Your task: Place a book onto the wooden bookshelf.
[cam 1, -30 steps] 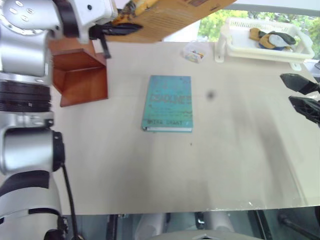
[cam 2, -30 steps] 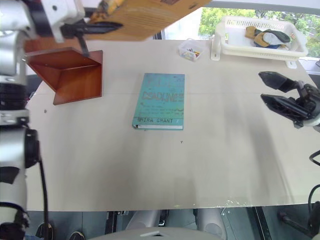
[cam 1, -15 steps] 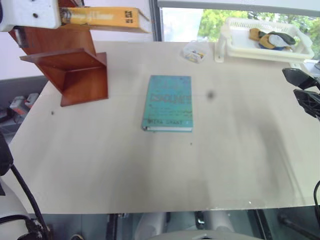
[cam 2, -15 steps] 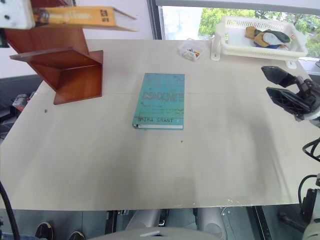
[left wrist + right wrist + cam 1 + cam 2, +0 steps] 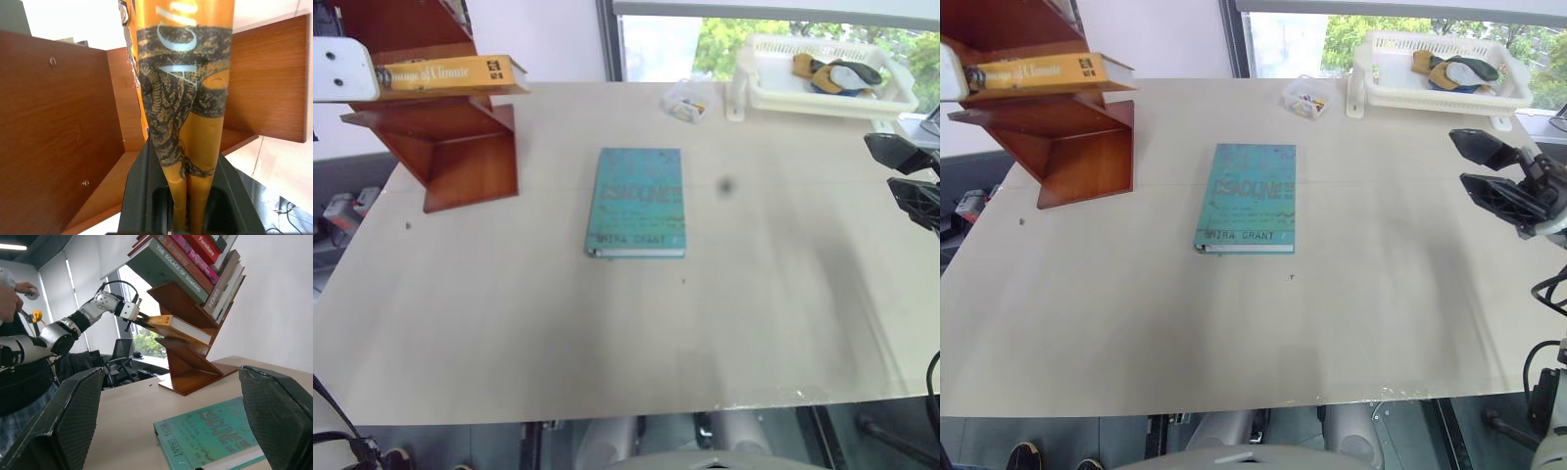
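Book (image 5: 183, 93) is being gripped by the left gripper (image 5: 188, 196) against the wooden bookshelf (image 5: 460, 147), at the tabletop's (image 5: 607, 333) far-left corner; right gripper (image 5: 1494, 171) is being held wide.

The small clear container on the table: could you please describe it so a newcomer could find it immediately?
Start at the white plastic basket on the table's far edge by the window. Just beside it sits the small clear plastic box holding colourful bits; it is far smaller than the basket or the teal-green book.

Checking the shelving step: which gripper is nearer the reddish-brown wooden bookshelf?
Left. The left gripper is at the reddish-brown wooden bookshelf, shut on the orange-yellow paperback book over a board. The right gripper hangs open across the table, near the white plastic basket.
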You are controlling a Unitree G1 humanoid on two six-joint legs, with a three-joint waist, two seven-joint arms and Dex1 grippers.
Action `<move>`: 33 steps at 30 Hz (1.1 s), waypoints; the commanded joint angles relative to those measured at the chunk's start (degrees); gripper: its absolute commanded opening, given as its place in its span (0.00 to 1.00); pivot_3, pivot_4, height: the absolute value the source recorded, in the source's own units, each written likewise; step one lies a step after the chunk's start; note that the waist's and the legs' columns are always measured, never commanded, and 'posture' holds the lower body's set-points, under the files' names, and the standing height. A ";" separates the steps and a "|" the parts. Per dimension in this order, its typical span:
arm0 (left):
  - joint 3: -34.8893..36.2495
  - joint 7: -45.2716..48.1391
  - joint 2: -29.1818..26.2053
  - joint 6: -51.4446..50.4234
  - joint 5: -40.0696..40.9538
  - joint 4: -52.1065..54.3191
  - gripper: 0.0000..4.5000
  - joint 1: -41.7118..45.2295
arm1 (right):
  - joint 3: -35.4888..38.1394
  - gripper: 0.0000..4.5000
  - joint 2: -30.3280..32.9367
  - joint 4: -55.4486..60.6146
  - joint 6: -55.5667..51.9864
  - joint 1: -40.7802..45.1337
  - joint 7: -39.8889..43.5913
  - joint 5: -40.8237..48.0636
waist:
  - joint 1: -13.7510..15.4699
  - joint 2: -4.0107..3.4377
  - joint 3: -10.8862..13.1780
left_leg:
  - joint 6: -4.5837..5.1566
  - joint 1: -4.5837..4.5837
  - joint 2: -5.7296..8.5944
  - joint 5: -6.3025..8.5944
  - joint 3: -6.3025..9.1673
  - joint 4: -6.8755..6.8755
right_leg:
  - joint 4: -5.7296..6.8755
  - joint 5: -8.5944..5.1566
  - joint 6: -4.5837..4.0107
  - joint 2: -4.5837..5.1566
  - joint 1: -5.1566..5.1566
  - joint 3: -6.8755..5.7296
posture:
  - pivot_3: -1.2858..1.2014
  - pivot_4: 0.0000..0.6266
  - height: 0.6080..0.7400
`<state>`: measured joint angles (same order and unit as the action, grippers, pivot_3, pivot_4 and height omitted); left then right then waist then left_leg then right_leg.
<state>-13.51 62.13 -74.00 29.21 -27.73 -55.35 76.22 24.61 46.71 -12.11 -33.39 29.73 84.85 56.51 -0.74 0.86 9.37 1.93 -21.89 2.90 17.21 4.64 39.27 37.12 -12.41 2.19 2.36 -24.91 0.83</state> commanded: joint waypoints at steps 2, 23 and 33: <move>-1.07 -3.51 -1.32 1.36 -3.36 -3.07 0.02 2.63 | 2.29 1.00 1.00 2.40 0.15 -0.23 0.51 0.74 | -0.01 0.00 0.00 | 0.01 0.00 0.00 0.00 -0.03 0.00 | 0.01 0.00 0.00 0.01 0.00 0.03 | 0.52 0.24 1.00; -3.05 -7.09 -2.50 0.00 -8.07 -8.09 0.99 7.05 | 3.27 1.00 0.55 4.88 -0.28 -2.49 -1.12 1.20 | -0.13 0.04 -0.01 | 0.24 0.01 0.04 0.13 -0.34 0.11 | 0.64 0.00 0.01 0.09 -0.30 0.26 | 0.52 0.24 1.00; 23.12 18.30 1.78 -25.25 32.15 12.99 0.99 -12.67 | 4.49 1.00 1.66 5.86 -0.88 -4.79 -1.36 1.30 | -0.24 -0.07 -0.06 | 0.04 0.03 0.02 0.02 -0.38 0.13 | 0.65 0.00 0.01 0.33 -0.30 0.27 | 0.52 0.24 1.00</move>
<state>4.53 76.50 -71.94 11.66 -3.67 -48.37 66.22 26.24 46.90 -8.19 -33.93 25.19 83.33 56.62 -0.98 0.79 9.31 1.96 -21.86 2.92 17.22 4.29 39.44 37.85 -12.40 2.19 2.70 -25.22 1.06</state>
